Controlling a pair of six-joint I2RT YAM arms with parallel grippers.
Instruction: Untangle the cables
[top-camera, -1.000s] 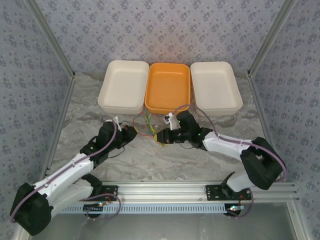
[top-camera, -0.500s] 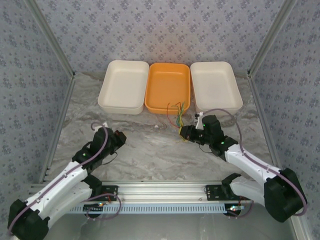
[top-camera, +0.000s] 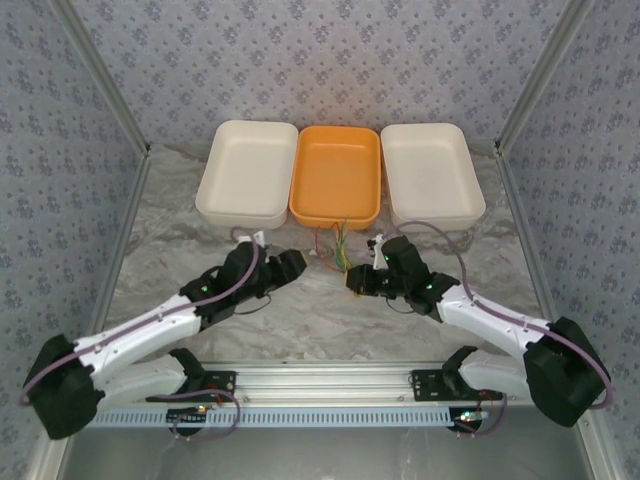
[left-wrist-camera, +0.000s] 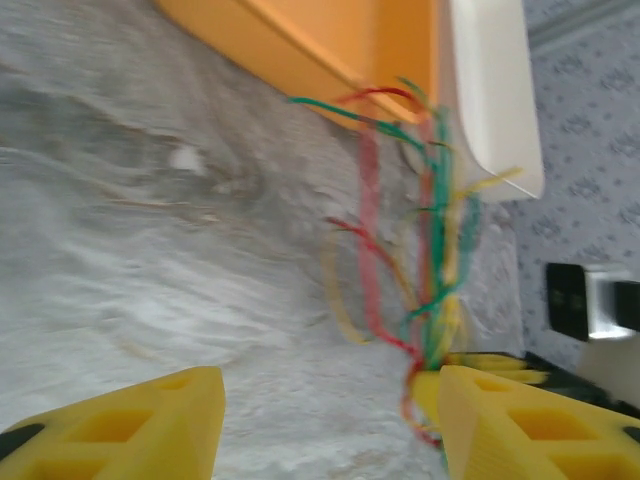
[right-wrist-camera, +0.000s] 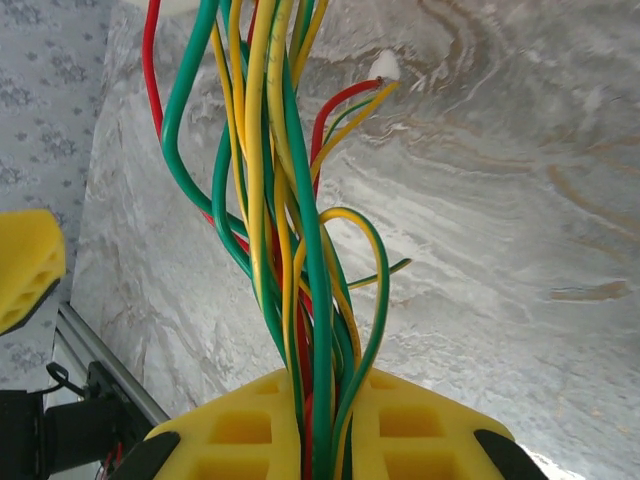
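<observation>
the cables (top-camera: 338, 248), a bundle of thin green, yellow and red strands, are gripped at their lower ends between the closed yellow fingers of the right claw (top-camera: 354, 283), which is seen low over the bench (top-camera: 300, 320), just in front of the orange tray (top-camera: 310, 212). in the right wrist view the cables (right-wrist-camera: 290, 230) are seen rising out of that claw (right-wrist-camera: 315, 435) as one twisted sheaf, with several loops and loose ends fanned out above the marbled surface. from overhead the free ends are seen spread toward the near wall of the orange tray; whether it is touched cannot be told. the left claw (top-camera: 293, 266) is seen to the left of the bundle, near it but apart. in the left wrist view this claw (left-wrist-camera: 330, 420) is shown with its fingers parted wide and nothing between them, and the cables (left-wrist-camera: 430, 290) are seen blurred ahead, toward the right-hand finger. the orange tray is flanked by a left cream tray (top-camera: 240, 212) and a right cream tray (top-camera: 435, 215).
</observation>
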